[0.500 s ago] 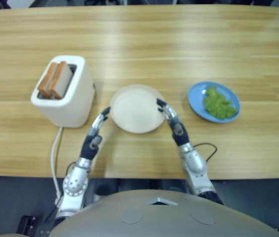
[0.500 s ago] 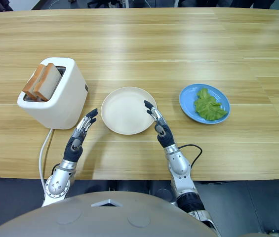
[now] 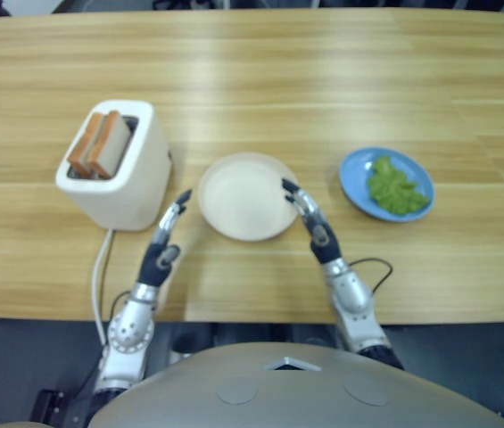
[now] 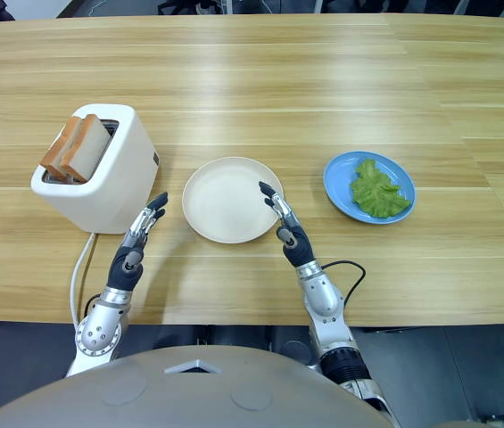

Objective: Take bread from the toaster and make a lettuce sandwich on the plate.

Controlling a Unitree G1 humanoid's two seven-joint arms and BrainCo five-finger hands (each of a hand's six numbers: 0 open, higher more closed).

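In the left eye view we judge the task not yet begun. Two browned, rectangular bread slices (image 3: 100, 144) stand upright in the slots of the glossy white, round-cornered toaster (image 3: 131, 183), up and to the left of our left hand (image 3: 164, 250). That hand is released, fingers stretched out, holding nothing. Our right hand (image 3: 312, 225) is likewise released and bare, its fingertips by the right rim of the round, matte cream plate (image 3: 243, 201); we cannot tell whether they touch it. The plate lies between the two hands and carries nothing. Off to the right of the right hand sits a small round blue dish (image 3: 355, 169) with crinkled green lettuce (image 3: 394, 187).

In the right eye view the smooth, pale wooden table (image 4: 278, 80) shows long plank grain, and a thin whitish cord (image 4: 78, 267) trails from the toaster down past the left hand's outer side. Everything is left to do: bread onto the plate, lettuce on it, the second slice on top.
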